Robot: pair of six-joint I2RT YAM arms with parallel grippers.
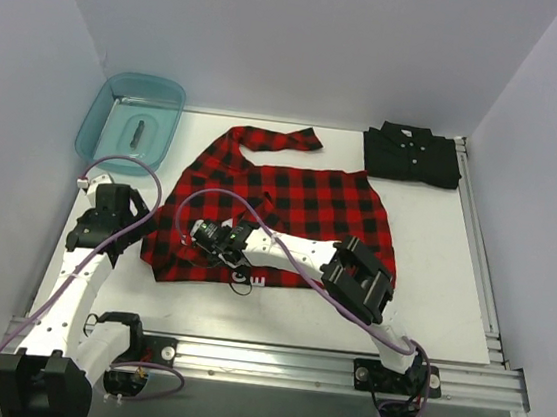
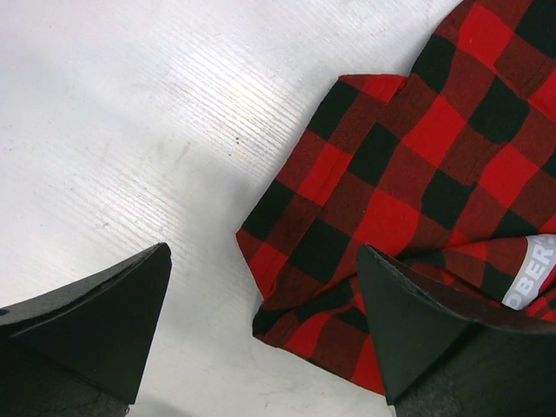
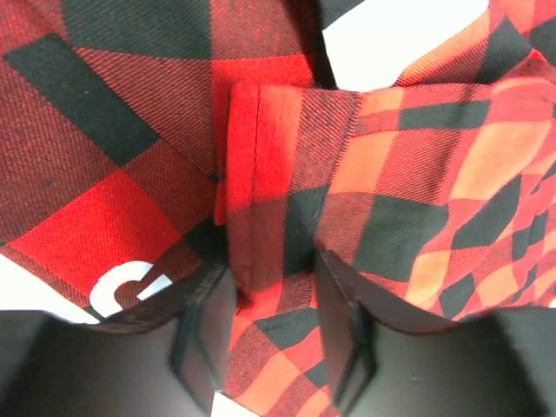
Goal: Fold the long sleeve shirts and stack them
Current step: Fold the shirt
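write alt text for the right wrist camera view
The right claw pinches a raised fold of a red-and-black plaid flannel shirt, seen close up. A white block letter G shows lower left, and a white patch on the shirt at the top.

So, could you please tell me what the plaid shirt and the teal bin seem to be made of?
The plaid shirt: woven fabric, likely flannel, matte; the right wrist view shows diagonal twill lines and a stitched fold. The teal bin: probably plastic, glossy and translucent; the table shows through its walls.
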